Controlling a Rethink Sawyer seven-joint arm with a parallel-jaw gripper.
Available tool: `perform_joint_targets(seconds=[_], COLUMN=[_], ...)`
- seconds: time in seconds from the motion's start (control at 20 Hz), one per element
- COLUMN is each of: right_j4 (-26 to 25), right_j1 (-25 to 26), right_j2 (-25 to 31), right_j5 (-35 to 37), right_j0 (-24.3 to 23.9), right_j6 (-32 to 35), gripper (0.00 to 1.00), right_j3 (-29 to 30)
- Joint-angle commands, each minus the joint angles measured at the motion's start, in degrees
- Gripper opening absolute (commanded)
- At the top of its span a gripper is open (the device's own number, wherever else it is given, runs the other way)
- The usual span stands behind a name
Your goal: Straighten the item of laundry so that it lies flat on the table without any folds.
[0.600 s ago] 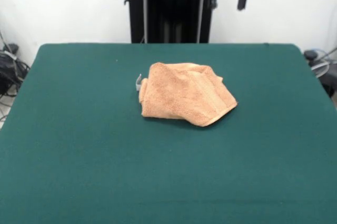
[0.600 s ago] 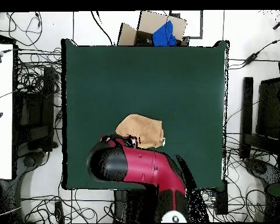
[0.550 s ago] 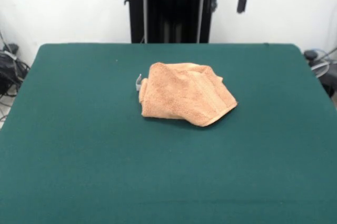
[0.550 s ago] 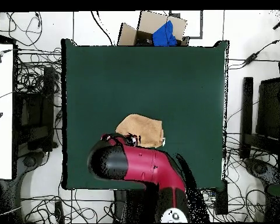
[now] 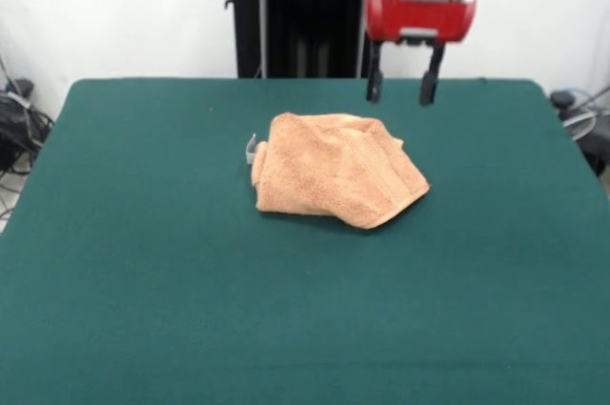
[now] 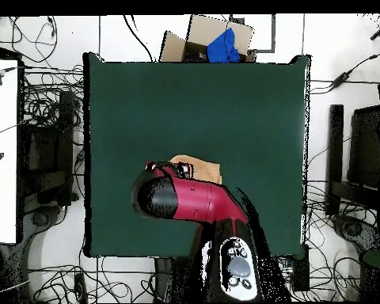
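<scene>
The item of laundry (image 5: 335,171) is an orange-tan towel, crumpled and folded over itself near the middle of the green table (image 5: 143,281), with a small pale tag at its left edge. My gripper (image 5: 401,93) hangs open above the table, just beyond the towel's far right corner, with nothing between its fingers. From overhead, the red arm (image 6: 195,202) covers most of the towel (image 6: 205,169), of which only a strip shows.
A cardboard box with a blue cloth (image 6: 222,43) sits on the floor past the table's far edge in the overhead view. Cables and stands lie around the table on all sides.
The gripper has come down from the top edge into full view, still well above the towel's far right side. The towel has not moved.
</scene>
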Motion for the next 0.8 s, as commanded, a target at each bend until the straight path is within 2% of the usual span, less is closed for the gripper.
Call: perform_joint_targets(seconds=[0.05,0.8], right_j4=[0.05,-0.45], right_j1=[6.23,9.43], right_j2=[-0.09,3.96], right_j5=[-3.85,-8.71], right_j0=[-1.21,-4.99], right_j6=[10.24,9.90], gripper=[1.00,1.00], right_j3=[-2.53,-0.79])
